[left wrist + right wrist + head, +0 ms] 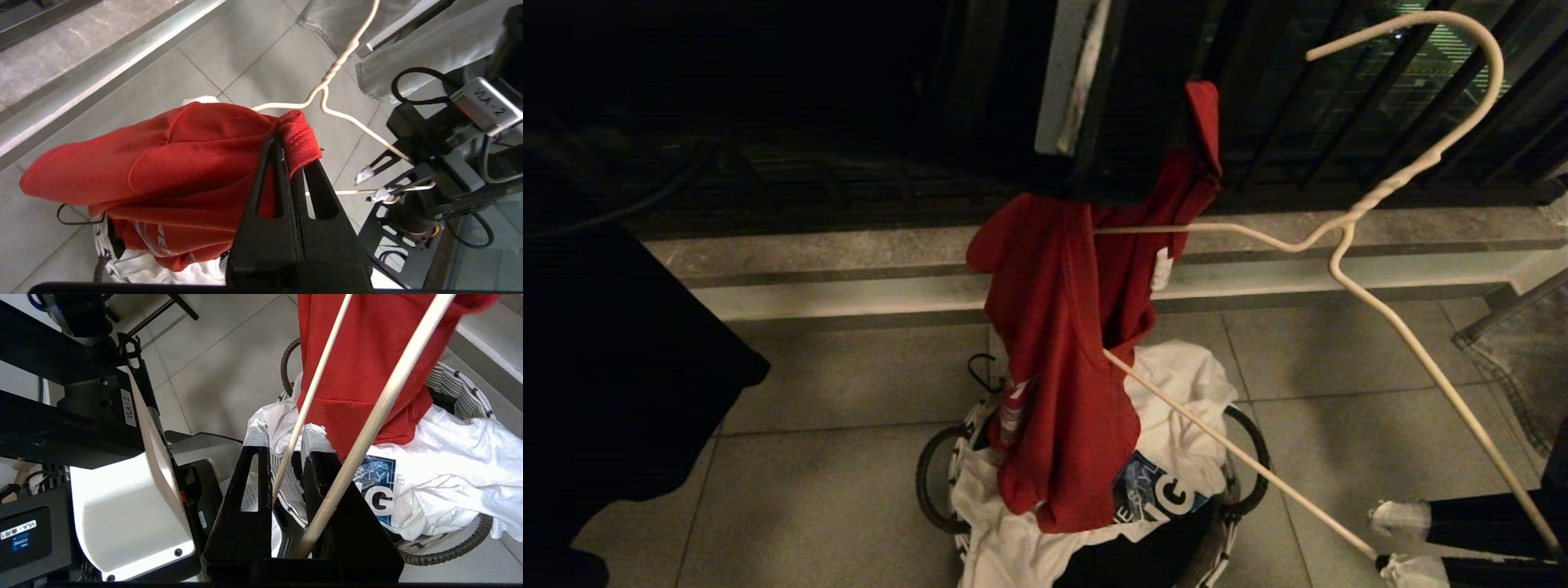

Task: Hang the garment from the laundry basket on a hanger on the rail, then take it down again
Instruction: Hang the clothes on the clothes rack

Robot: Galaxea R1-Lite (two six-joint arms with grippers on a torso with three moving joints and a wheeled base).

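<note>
Above the laundry basket I see the garment, the red T-shirt, hanging in a bunch from my left gripper. In the left wrist view its fingers are clenched on a ribbed red hem, pinching the cloth between them. The shirt's lower edge dips into the basket, touching the white T-shirt piled there. White lettering shows on a fold near the bottom.

My right gripper sits at the lower right of the head view, beside the basket. Its fingers, tips wrapped in pale tape, are closed around one thin rod of the hanger. A second rod of the same hanger runs close past the outside of one finger; I cannot tell whether it touches.

The cream-white wire hanger is tilted, its hook up at the top right in front of dark vertical bars. One arm of it runs level towards the red shirt and disappears behind the cloth. The bottom rod slants down from the shirt to the right gripper. Whether the arm is inside the shirt or only behind it, I cannot tell.

The basket stands on grey floor tiles, below a pale stone ledge. A grey cloth lies at the right edge.
</note>
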